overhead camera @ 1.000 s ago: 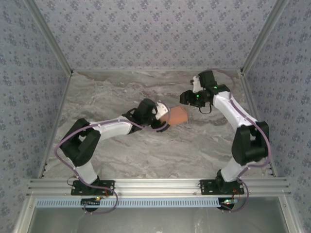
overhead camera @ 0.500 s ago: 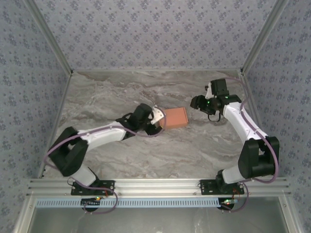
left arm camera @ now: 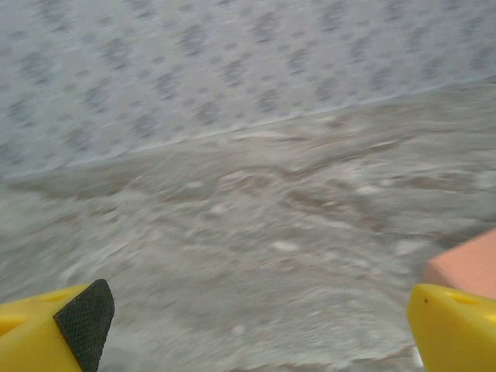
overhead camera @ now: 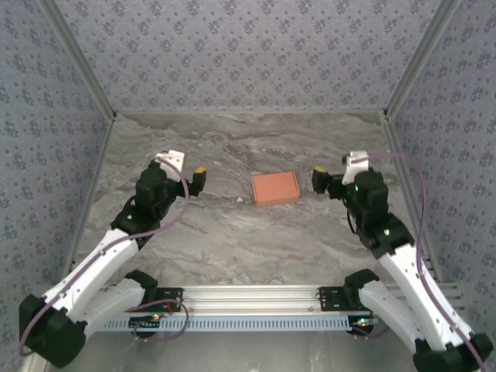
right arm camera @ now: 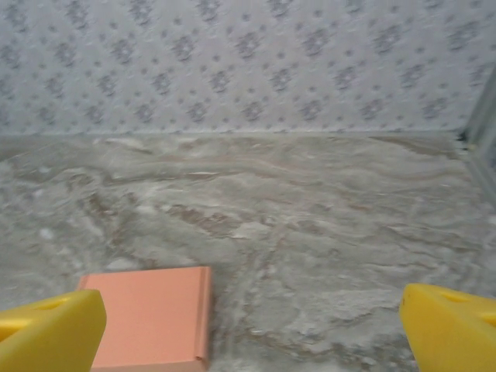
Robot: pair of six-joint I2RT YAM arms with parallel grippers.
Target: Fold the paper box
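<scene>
Salmon-orange paper box (overhead camera: 275, 188), closed and flat, lies on the marbled desk (overhead camera: 232, 240) near its middle in the overhead view, between the two arms and touching neither. The left jaws stand apart to one side of it, the right jaws near its other side, and both point toward the back wall. Left wrist view: left jaws spread wide, yellow fingertips (left arm camera: 54, 333) at the lower corners of the frame; a corner of the box (left arm camera: 465, 263) shows just above the lower-right tip. Right wrist view: right jaws spread wide; the box (right arm camera: 151, 314) rests on the desk just beside the lower-left tip, with the patterned wall (right arm camera: 248, 62) beyond.
</scene>
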